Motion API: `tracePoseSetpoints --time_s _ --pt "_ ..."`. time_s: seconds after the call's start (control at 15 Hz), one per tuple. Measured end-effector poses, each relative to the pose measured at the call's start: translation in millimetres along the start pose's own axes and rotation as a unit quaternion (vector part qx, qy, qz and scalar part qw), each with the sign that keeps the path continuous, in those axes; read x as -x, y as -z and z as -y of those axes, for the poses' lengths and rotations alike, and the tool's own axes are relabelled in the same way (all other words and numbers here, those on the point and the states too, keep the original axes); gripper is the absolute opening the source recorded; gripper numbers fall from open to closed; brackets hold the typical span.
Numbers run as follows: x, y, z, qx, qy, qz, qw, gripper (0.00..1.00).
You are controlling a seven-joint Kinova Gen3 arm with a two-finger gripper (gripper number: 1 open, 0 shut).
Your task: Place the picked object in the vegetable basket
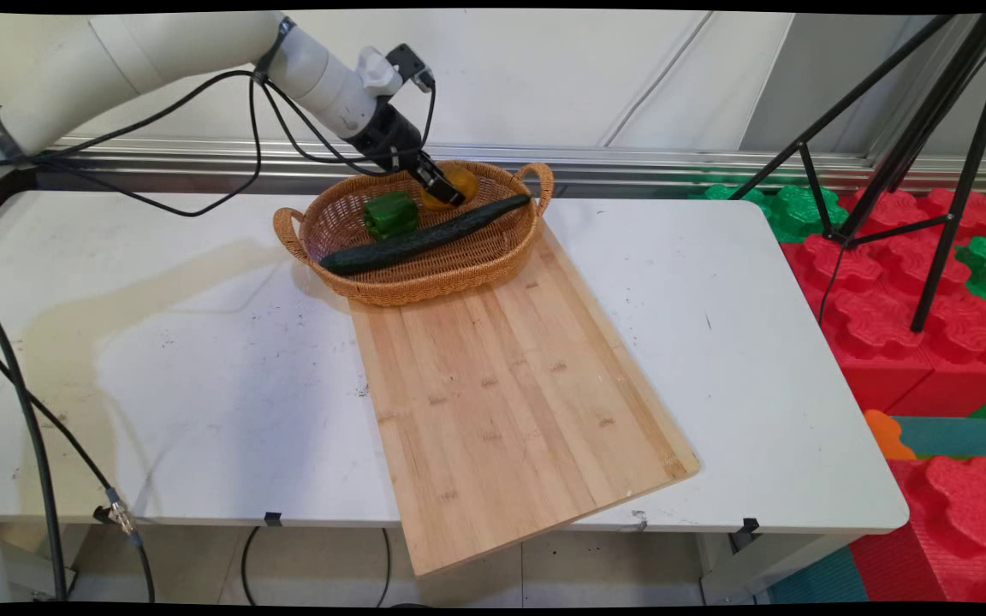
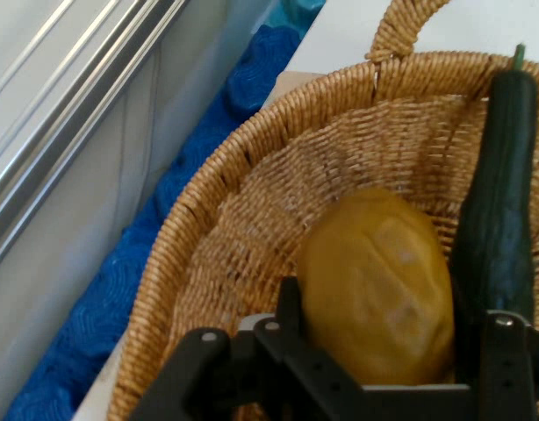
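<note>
White table (image 1: 159, 342) carries a woven oval wicker basket with two loop handles (image 1: 390, 287) at its far middle, basket sitting on the far end of a long pale bamboo cutting board (image 1: 501, 402) that runs toward the near edge and overhangs it. Inside the basket, left to right: a green bell pepper (image 1: 391, 215) toward the left-centre, a long dark green cucumber (image 1: 424, 236) lying diagonally from the near-left wall to the far-right rim, and a rounded yellow-orange mango-like fruit at the far side, just behind the cucumber. Black two-finger gripper (image 1: 444, 190) reaches down into the basket from the upper left, right at the yellow-orange fruit. In the hand view the gripper (image 2: 384, 351) has its fingers spread to either side of that fruit (image 2: 379, 285), bracketing it; can't tell if the pads touch it. Cucumber (image 2: 502, 219) lies just beside the fruit, against the basket wall (image 2: 252, 219). Right of the table: black tripod legs (image 1: 929, 154) over red and green foam blocks (image 1: 904, 282).
</note>
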Motion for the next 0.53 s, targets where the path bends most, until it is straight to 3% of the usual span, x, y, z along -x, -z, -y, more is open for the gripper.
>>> tracePoseSetpoints --time_s 0.2,0.27,0.53 --pt "-1.0 -7.2 2.7 -0.001 -0.02 0.004 0.9998 0.0" --pt "-1.0 -8.8 3.6 -0.001 -0.026 0.004 0.9996 1.0" --pt "-1.1 -10.4 6.4 -0.003 -0.048 0.004 0.9988 1.0"
